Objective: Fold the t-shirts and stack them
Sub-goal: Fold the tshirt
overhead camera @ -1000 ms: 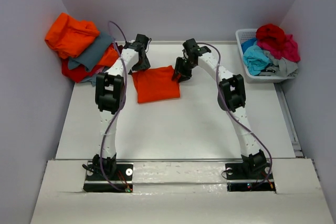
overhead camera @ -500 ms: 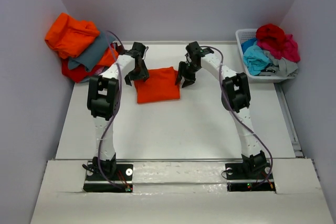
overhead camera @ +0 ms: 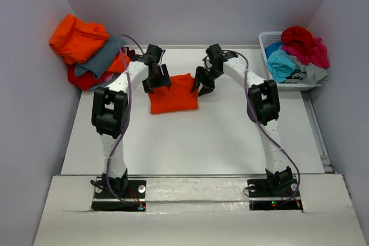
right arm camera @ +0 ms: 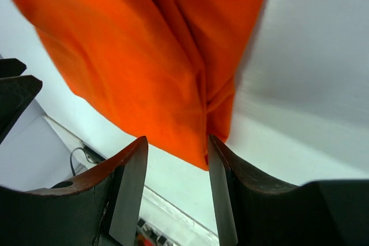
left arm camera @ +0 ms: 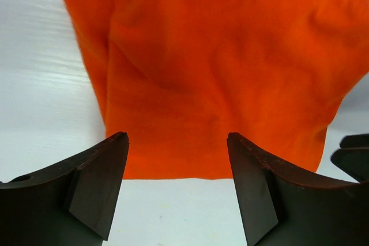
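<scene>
Orange t-shirt point(overhead camera: 173, 95) lies folded on the table point(overhead camera: 219, 136); it looks soft and floppy (it will sag), so pinch two corners. Beside it the left gripper point(left arm camera: 176, 136) hangs wide; the right gripper point(right arm camera: 176, 139) is half open; both are empty.

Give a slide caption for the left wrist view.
Open left gripper at the edge of a folded orange t-shirt.

Nothing legible in any view — no lettering, label, brand, number or sign can be read.
</scene>
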### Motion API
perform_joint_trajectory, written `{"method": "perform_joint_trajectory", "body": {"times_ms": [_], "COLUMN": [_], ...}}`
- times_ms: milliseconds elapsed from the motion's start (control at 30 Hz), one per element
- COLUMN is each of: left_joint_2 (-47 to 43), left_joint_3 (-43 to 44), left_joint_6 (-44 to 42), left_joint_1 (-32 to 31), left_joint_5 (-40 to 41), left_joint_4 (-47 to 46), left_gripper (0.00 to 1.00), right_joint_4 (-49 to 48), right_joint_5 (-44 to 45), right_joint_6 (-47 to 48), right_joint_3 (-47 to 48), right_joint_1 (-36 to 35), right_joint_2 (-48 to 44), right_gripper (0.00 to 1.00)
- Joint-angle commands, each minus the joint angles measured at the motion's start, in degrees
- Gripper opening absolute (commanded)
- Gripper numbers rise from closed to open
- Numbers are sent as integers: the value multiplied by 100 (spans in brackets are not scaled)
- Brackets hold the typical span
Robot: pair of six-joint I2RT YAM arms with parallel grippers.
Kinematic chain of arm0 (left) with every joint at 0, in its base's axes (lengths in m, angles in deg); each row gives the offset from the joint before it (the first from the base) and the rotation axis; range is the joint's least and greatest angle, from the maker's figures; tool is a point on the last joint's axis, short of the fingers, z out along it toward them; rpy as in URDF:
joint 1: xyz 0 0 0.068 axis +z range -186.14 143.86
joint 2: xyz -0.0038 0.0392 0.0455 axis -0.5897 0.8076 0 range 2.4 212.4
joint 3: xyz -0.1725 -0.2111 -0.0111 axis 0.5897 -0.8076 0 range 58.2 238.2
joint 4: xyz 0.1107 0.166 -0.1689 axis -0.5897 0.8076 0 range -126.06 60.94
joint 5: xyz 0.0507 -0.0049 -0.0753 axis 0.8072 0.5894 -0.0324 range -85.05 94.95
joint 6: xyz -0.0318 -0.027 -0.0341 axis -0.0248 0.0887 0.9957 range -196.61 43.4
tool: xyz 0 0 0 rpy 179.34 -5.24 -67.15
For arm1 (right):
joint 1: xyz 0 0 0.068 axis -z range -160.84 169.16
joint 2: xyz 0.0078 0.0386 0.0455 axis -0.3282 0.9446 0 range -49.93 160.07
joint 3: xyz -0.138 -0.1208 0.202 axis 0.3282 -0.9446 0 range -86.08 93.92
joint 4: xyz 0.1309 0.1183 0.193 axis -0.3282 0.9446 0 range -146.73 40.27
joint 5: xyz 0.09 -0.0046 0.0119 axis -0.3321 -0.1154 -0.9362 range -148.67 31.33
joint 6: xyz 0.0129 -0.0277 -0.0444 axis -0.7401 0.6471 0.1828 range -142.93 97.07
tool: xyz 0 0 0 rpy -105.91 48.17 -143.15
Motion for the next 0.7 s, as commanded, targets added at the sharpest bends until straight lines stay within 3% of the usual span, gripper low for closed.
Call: {"method": "perform_joint_trajectory", "body": {"times_ms": [0, 400, 667], "left_joint_2": [-263, -158, 177], "left_joint_3": [-480, -1228, -1605], "left_joint_6": [-70, -25, -140], "left_joint_1": [-37, -98, -204], "left_joint_5": [-859, -1238, -1299], "left_joint_4": [-159, -423, -292], "left_gripper": [81, 80, 79], "right_joint_4": [-156, -227, -473], "right_joint_5": [-416, -610, -777], "right_joint_6": [17, 123, 114], "right_joint_3": [-481, -842, -1807], "right_joint_1": [-176, -431, -483], "right_joint_2": [-339, -146, -163], "right_gripper": [51, 50, 49]}}
